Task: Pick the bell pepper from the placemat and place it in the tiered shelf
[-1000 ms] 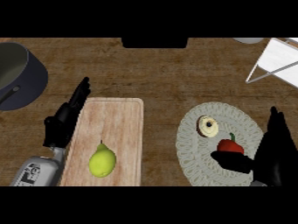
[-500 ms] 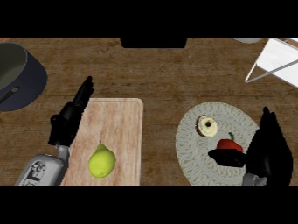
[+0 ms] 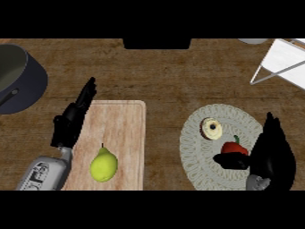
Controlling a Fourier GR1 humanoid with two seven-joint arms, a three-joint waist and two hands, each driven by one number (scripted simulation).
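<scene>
The right hand (image 3: 271, 154) has slid inward, thumb curling round the bell pepper (image 3: 234, 148); close fully before lifting toward the tiered shelf (image 3: 293, 60) at one o'clock. The left hand (image 3: 72, 118) rests relaxed.

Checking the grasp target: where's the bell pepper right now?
Head view, right side: the bell pepper sits on the round placemat, just below the bagel, with the right hand at it.

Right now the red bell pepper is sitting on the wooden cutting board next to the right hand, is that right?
Not quite. In the head view the red bell pepper sits on the round placemat, not the wooden cutting board, which holds a yellow-green pear. The right hand is indeed next to the pepper.
</scene>
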